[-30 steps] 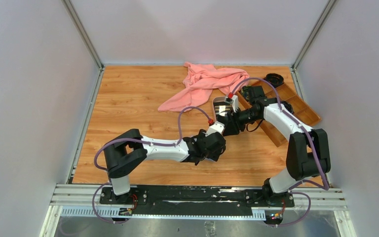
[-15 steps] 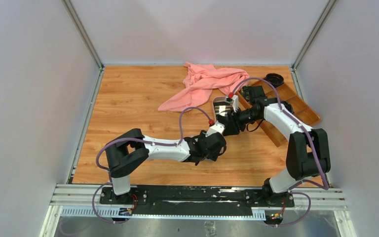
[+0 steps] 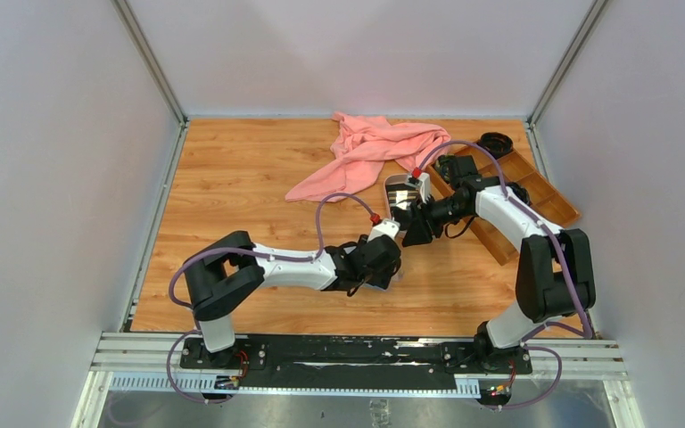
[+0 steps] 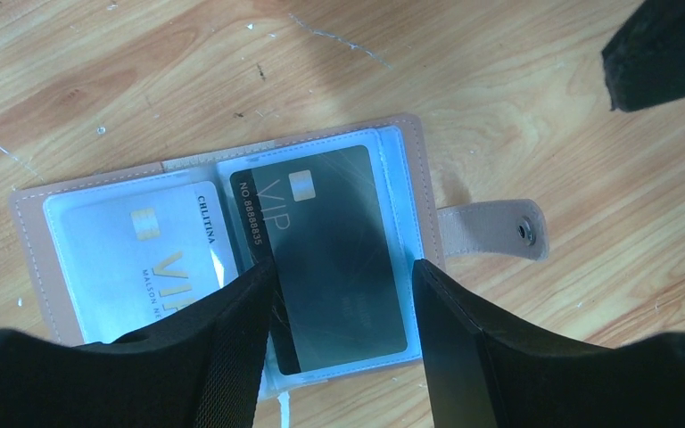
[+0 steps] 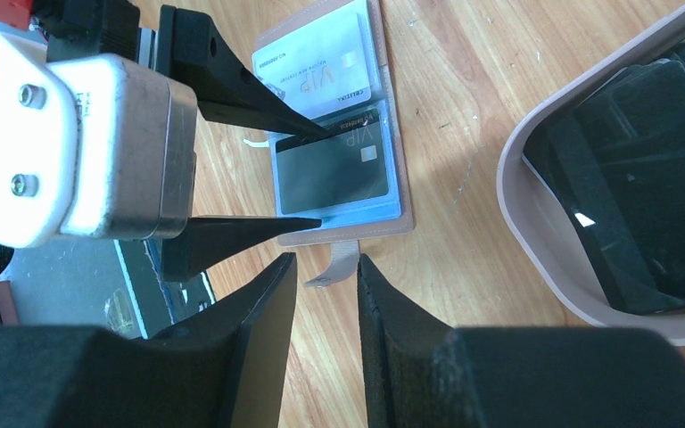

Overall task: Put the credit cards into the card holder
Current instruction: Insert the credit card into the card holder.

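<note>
The card holder lies open on the wood, its snap tab pointing away. A white credit card sits in one sleeve and a dark credit card lies at the other sleeve. My left gripper is open and straddles the dark card, with one fingertip on the card's edge and the other just outside the holder. From the right wrist the same holder and dark card show between the left gripper's fingers. My right gripper hovers by the tab, jaws slightly apart and empty.
An oval pink-rimmed tray holding more dark cards stands right beside the holder. A pink cloth lies at the back. A brown compartment tray and a black round object sit at the right.
My left gripper has shifted slightly left and nearer over the holder, and its jaws have narrowed. The right arm has stayed still.
</note>
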Available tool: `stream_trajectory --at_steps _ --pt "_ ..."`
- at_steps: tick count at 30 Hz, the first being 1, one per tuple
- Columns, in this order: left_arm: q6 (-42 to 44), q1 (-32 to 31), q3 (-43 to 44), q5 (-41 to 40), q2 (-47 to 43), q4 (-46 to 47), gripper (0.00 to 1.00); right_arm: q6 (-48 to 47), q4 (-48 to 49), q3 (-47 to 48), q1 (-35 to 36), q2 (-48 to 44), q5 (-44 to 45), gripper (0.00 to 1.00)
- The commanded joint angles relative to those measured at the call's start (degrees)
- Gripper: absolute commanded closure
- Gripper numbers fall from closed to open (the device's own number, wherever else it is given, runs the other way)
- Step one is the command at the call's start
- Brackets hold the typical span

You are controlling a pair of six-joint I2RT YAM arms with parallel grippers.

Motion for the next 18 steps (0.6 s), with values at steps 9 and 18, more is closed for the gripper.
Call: stream_trajectory --at_steps 9,18 --pt "-2.6 3.4 -6.2 6.4 -3.0 3.5 0.33 -0.1 -1.2 0.5 -0.9 1.1 -1.4 0.65" --pt "-2.8 4.5 -7.5 10.3 -2.2 5.7 0.32 0.0 -1.4 0.2 -0.7 2.3 -3.2 0.65"
